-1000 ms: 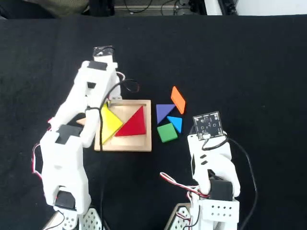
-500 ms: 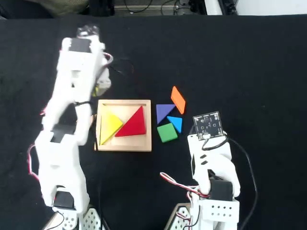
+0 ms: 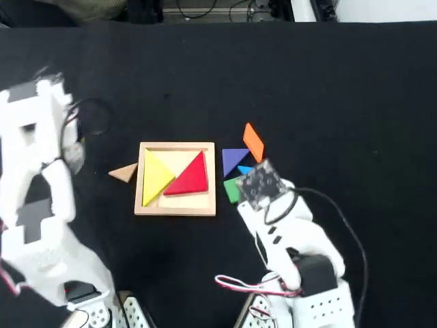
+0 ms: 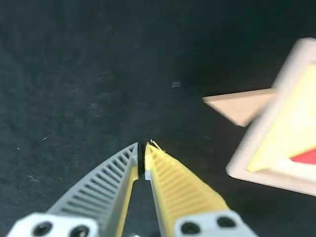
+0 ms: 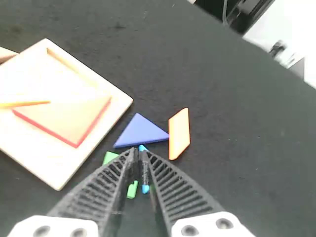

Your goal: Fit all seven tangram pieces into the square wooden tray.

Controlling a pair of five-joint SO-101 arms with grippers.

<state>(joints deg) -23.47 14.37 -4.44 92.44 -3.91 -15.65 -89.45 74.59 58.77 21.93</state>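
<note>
The square wooden tray (image 3: pixel 176 213) holds a yellow triangle (image 3: pixel 157 176) and a red triangle (image 3: pixel 190 176). A tan triangle (image 3: pixel 124 172) lies on the cloth just left of it. To the tray's right lie a purple triangle (image 3: pixel 233 159), an orange parallelogram (image 3: pixel 253 142), a small blue triangle (image 3: pixel 244 169) and a green square (image 3: pixel 229 189); the right arm (image 3: pixel 261 184) partly covers the last two. My right gripper (image 5: pixel 137 153) is shut and empty, above the blue triangle (image 5: pixel 144 147) and green square (image 5: pixel 109 158). My left gripper (image 4: pixel 143 148) is shut and empty over bare cloth, short of the tan triangle (image 4: pixel 242 104).
The left arm (image 3: pixel 34 171) stands tall at the table's left edge. Black cloth covers the whole table, with open room behind the tray and at the right. Cables and equipment lie beyond the far edge.
The left arm has swung from over the tray out to the far left, uncovering the tan triangle. The right arm has moved left over the green square and blue triangle.
</note>
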